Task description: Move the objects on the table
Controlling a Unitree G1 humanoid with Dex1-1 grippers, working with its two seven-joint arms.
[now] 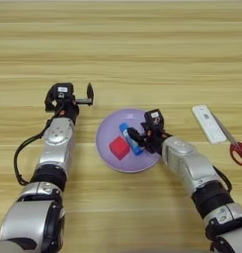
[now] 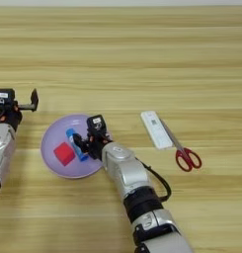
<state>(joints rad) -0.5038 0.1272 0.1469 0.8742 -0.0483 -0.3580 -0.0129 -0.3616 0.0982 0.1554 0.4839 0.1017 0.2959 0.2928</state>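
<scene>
1. The left end effector (image 1: 73, 99) hangs above the light wooden bench (image 1: 120, 49) just left of the round shallow lavender plate (image 1: 106, 148), well in from the bench's left edge. Its two black fingers stand apart with nothing between them; it looks idle and should stay clear of the plate.

2. The plate lies near the middle of the bench, somewhat toward the near edge. Inside it, the small red cube (image 1: 119, 147) sits in the left half, and the short blue stick-like tube with a white middle (image 1: 129, 139) lies just beside it on the right, running diagonally across the plate's floor.

3. The right end effector (image 1: 137, 138) reaches over the plate's right rim and sits at the tube's lower end. I cannot tell whether its fingers are clamped on the tube or only touching it.

4. The step in hand appears to be handling the tube at the plate. To do it well, any lift or release should be straight up, so the wrist does not nudge the cube or drag the rim and slide the plate.

5. Further right, toward the bench's right edge, a flat white rectangular remote-like device (image 1: 208, 123) and red-handled scissors (image 1: 231, 143) lie close together; the forearm should avoid sweeping them when it pulls back.
</scene>
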